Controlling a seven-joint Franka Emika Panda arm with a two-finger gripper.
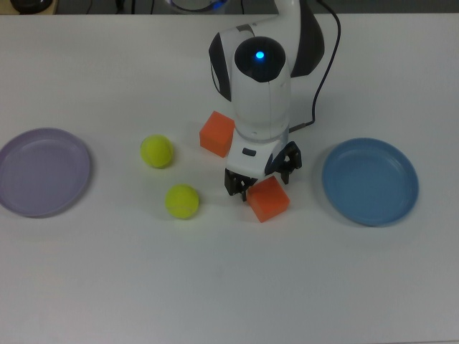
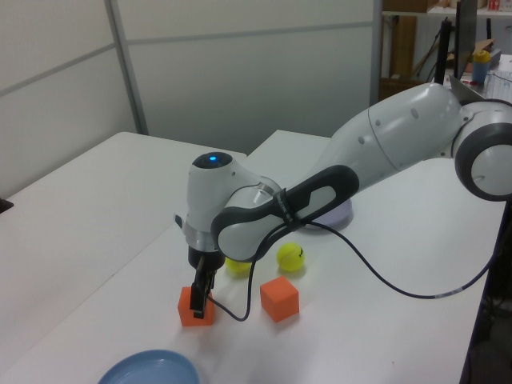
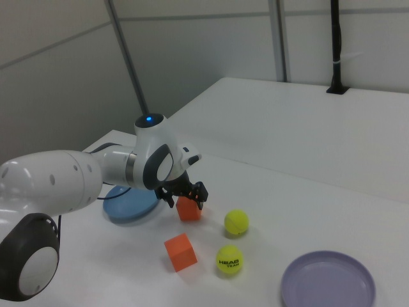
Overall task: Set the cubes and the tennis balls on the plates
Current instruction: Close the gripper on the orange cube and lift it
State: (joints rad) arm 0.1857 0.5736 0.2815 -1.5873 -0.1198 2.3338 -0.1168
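Two orange cubes lie mid-table. My gripper (image 1: pixel 262 179) is open and low over one cube (image 1: pixel 271 201), with a finger on either side of its top; the right view shows this cube (image 3: pixel 188 210) between the fingers of the gripper (image 3: pixel 184 197). The other cube (image 1: pixel 217 133) sits beside the arm, toward the top view's upper left. Two tennis balls (image 1: pixel 157 151) (image 1: pixel 183 201) rest further to the top view's left. The lavender plate (image 1: pixel 43 172) lies at the top view's far left and the blue plate (image 1: pixel 369 180) at its right. Both plates hold nothing.
A black cable (image 1: pixel 321 57) runs from the arm across the table behind the blue plate. In the left view the arm (image 2: pixel 384 148) reaches over the lavender plate and hides most of it. The table's edge (image 2: pixel 472 320) is at the left view's right.
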